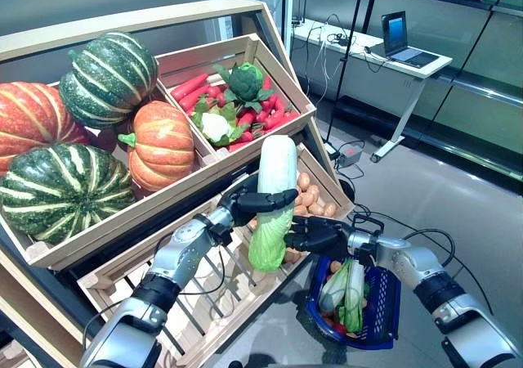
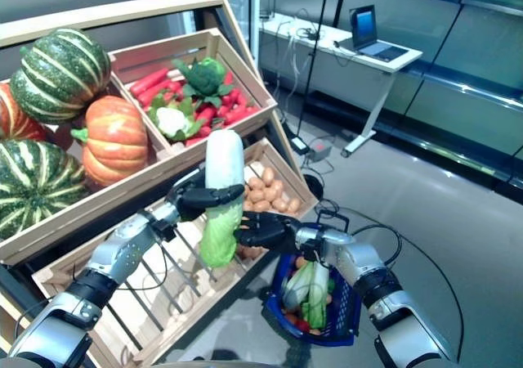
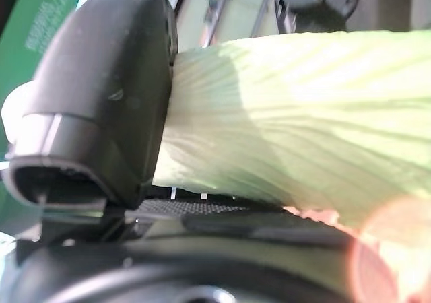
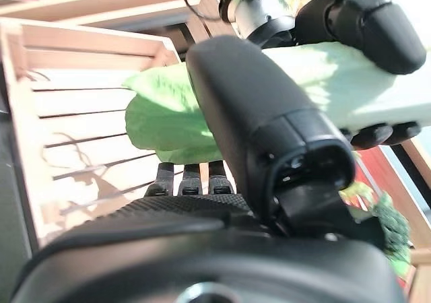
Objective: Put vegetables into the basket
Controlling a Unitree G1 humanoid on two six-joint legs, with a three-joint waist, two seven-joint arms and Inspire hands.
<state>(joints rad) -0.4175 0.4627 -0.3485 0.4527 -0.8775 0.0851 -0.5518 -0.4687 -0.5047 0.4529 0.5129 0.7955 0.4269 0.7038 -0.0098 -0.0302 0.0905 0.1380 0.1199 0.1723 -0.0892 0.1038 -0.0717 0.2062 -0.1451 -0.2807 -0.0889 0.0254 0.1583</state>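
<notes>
Your left hand is clenched round the napa cabbage's firm white stalk, held upright above the lower wooden crate, while your right hand is open beside its soft, tearable leafy end, so carry its probable weight by the stalk.

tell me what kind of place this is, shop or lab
Probably a lab dressed as a grocery stand: tilted wooden crates hold pumpkins and red peppers, yet behind them stands a desk with a laptop and loose cables.
</notes>
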